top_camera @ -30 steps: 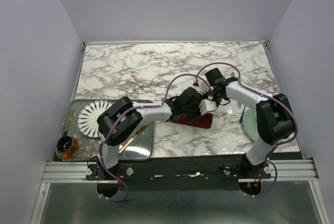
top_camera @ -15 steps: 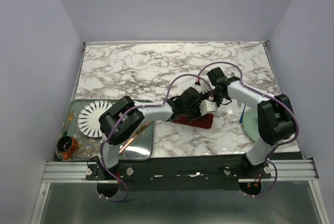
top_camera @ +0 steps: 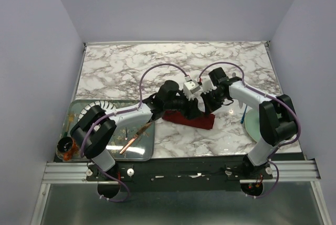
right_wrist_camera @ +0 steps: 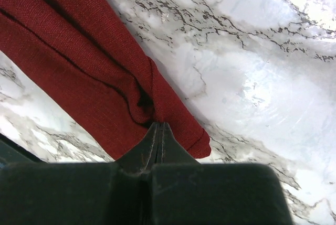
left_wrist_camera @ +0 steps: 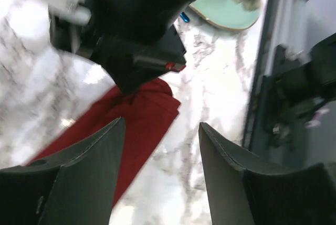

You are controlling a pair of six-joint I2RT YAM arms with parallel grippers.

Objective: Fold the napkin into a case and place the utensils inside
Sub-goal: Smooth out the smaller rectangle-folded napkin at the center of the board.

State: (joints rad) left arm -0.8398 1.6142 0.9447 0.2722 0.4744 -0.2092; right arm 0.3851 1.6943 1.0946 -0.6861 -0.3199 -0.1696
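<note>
The right end effector (right_wrist_camera: 157, 130) is clenched on an edge of the dark red woven cloth napkin (right_wrist_camera: 79, 62), which lies folded ahead of its tips on the marble counter (right_wrist_camera: 252, 78). The left end effector (left_wrist_camera: 161, 130) hovers released above it. Pulling low should keep the layers aligned.

Top view: the napkin's (top_camera: 197, 121) upper edge is lost under both wrists, fingertips unseen there. Left wrist view smeared by motion; the right arm (left_wrist_camera: 142, 20) covers the cloth's far end, and the pale green plate (left_wrist_camera: 226, 12) is cut by the top edge. Blue fork (top_camera: 243, 116) too small to read in the top view; cloth runs off the right wrist view's upper left.
</note>
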